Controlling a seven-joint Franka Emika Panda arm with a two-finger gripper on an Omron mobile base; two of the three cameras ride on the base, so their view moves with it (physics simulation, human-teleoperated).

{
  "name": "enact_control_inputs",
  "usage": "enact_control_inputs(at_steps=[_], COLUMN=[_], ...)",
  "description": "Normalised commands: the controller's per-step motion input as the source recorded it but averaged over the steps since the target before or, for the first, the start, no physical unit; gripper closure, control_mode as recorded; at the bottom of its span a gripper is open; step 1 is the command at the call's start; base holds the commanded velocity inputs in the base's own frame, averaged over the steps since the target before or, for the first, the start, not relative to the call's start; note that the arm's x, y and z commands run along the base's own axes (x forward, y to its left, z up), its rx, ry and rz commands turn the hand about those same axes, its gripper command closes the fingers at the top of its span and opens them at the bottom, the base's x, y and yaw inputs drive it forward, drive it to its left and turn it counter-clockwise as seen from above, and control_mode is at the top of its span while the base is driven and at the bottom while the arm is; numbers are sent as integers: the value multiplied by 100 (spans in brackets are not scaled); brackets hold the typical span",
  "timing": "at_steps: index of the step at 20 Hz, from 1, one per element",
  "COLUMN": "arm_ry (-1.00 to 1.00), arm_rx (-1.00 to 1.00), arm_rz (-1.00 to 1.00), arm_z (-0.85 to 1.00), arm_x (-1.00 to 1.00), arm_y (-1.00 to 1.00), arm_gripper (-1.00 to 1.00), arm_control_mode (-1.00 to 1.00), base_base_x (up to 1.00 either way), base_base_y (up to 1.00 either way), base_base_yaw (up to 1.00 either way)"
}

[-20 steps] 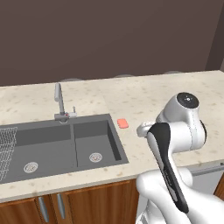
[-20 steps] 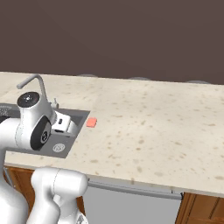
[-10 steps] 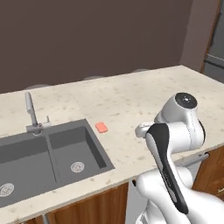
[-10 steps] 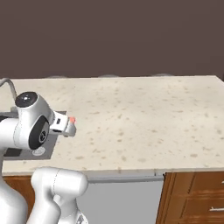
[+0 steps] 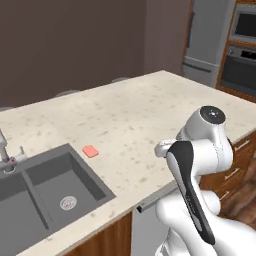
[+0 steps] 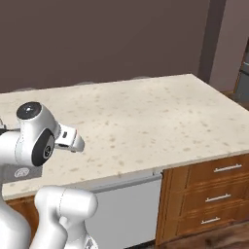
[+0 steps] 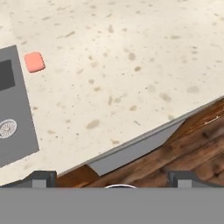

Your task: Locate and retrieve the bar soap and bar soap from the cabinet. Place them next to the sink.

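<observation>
One salmon-pink bar soap (image 5: pixel 90 150) lies flat on the speckled counter just right of the dark grey sink (image 5: pixel 30 200); the hand view shows this bar soap (image 7: pixel 34 61) beside the sink (image 7: pixel 13 127). The silver faucet (image 5: pixel 4 150) stands at the left edge. My gripper (image 7: pixel 113 178) hovers above the counter's front edge, well right of the soap, open, its fingertips (image 7: pixel 43 177) wide apart with nothing between them. In the left base view the gripper (image 5: pixel 160 148) sticks out left from the folded arm. The second bar soap and the wall cabinet are out of view.
The beige counter (image 6: pixel 146 112) stretches right to a corner. Below it are a grey dishwasher panel (image 6: pixel 126 209) and wooden drawers (image 6: pixel 214 194) with short silver handles. A tall grey fridge (image 5: pixel 207 35) and a wall oven (image 5: pixel 245 50) stand at the far right.
The whole picture has slid left, so the base has turned right: the sink and soap now sit near the left edge and the counter's right end has come into view. The arm keeps its pose.
</observation>
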Motion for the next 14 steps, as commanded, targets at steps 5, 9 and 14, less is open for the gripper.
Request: enact_control_inputs(at_steps=[5,9,14], arm_ry=[0,0,0], arm_rx=[0,0,0], arm_rz=[0,0,0], arm_z=[0,0,0], arm_x=[0,0,0], arm_y=[0,0,0], arm_gripper=[-100,-100,-100], arm_control_mode=[100,100,100], base_base_x=[0,0,0], base_base_y=[0,0,0], base_base_yaw=[-49,-48,-48])
